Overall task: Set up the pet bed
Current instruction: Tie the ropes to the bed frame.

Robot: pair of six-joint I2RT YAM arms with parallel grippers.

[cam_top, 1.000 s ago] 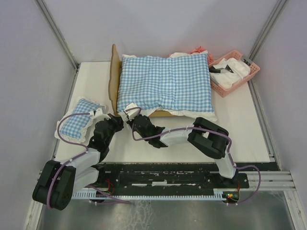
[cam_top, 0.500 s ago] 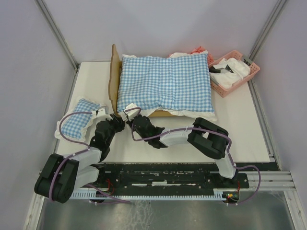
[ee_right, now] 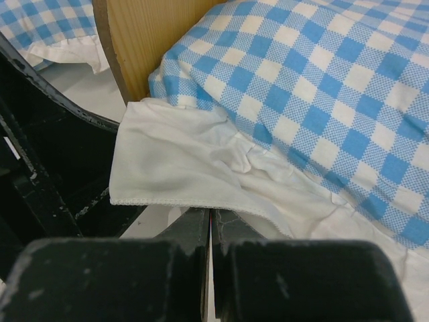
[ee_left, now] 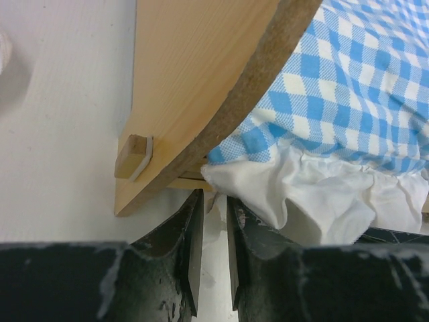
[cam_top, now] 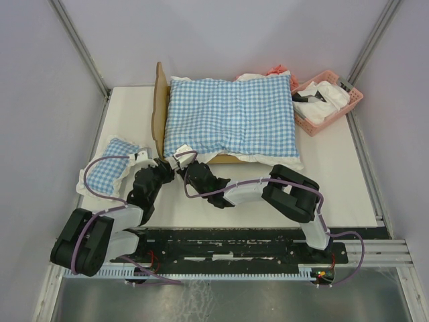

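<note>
White matte tabletop (cam_top: pixel 335 181) inside pale lilac walls, metal posts in the rear corners

Pet bed (cam_top: pixel 159 111) at centre rear of table, long axis left to right. Headboard at left end, upright, light smooth wood face with darker raw fibre edge, curved outline. Base and side rails almost wholly covered, only a strip of near rail showing

Checked cushion (cam_top: pixel 231 114) laid flat on the bed: blue-and-white gingham, puffy, roughly rectangular, white crumpled frill spilling over near rail and right end

Pink basket (cam_top: pixel 354 100) at right rear corner, just beside the cushion's far end; plastic lattice walls, white folded cloth and something dark inside

Small checked pillow (cam_top: pixel 107 171) on table left of headboard, same gingham and frill, close to left arm, apart from the bed

Left gripper (ee_left: pixel 214 201) low at near-left corner of bed, black scuffed fingers, jaws parted by a narrow slit, nothing seen between them; frill hanging just over the right-hand tip

Right gripper (ee_right: pixel 211 218) beside it at the same corner, jaws pressed fully together, tips under the frill hem; cannot tell whether any cloth is pinched

Small wood block with white bracket (ee_left: pixel 134 155) at foot of headboard, outer face
</note>
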